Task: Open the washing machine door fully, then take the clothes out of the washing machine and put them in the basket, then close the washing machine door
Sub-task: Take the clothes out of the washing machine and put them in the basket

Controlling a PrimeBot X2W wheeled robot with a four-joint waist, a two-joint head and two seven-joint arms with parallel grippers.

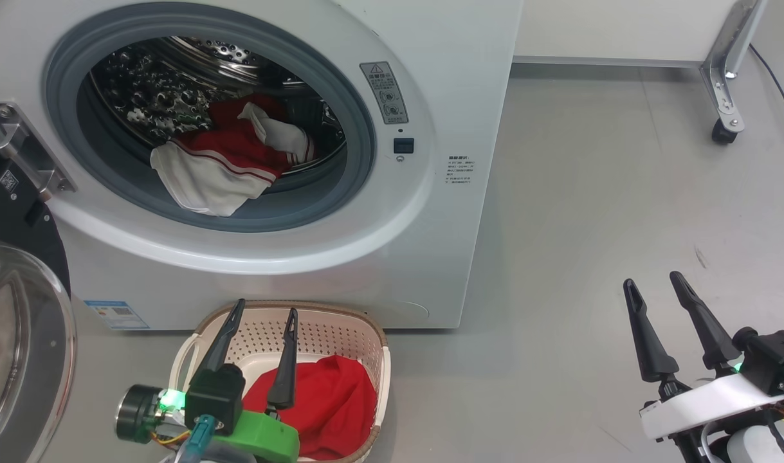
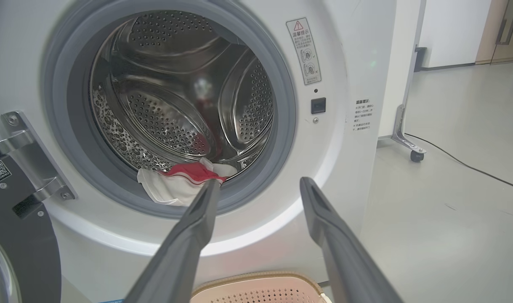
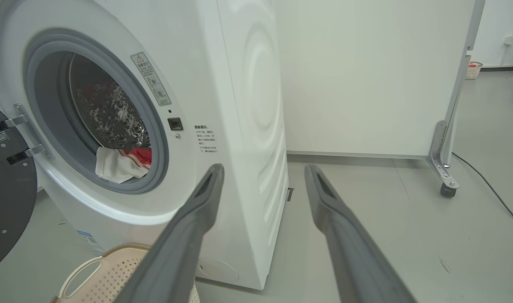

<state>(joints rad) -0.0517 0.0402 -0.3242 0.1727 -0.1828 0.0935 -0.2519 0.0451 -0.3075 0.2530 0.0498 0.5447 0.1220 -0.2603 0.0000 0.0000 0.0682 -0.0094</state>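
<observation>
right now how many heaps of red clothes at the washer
2: a red and white striped bundle in the white washing machine's drum, a red cloth in the cream perforated basket. More may hide beneath.

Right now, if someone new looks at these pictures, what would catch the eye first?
Probably the red and white clothes spilling over the grey seal of the open washing machine. Next, the red garment in the basket on the floor in front, with the open left gripper above it.
</observation>
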